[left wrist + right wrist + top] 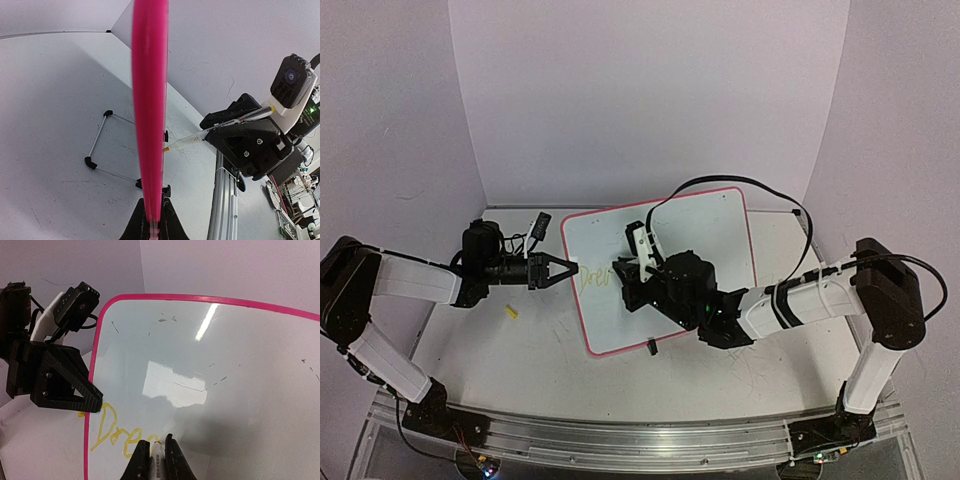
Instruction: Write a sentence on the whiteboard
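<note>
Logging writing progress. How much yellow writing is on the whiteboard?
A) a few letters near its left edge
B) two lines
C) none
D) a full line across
A: only yellow letters roughly "Drea" sit by the whiteboard's left rim, at the right gripper's marker tip.

a scuffed white desk (535, 355) is marked with faint grey scribbles (190, 159). the whiteboard (720, 220) is carried on it, propped up on thin silver-grey stand legs (90, 163). a small yellow piece (510, 312) is laid on the bare surface left of the board, apart from it.
</note>
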